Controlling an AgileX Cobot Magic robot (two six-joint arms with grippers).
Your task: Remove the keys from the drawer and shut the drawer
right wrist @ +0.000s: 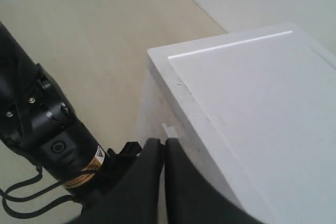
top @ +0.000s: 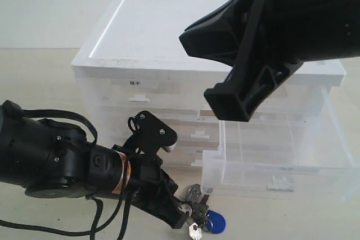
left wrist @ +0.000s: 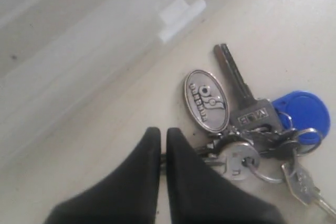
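One drawer (top: 253,172) open; keys (left wrist: 247,129) on table (left wrist: 121,124), left pincer (left wrist: 163,132) pinching them.

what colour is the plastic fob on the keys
Blue. The fob on the keys shows best in the left wrist view.

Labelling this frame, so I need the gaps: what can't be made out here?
Left wrist view: left gripper hides whether it pinches the keys; one key is cut by the edge.
Exterior view: right gripper hides part of the drawer; its label print is too faint.
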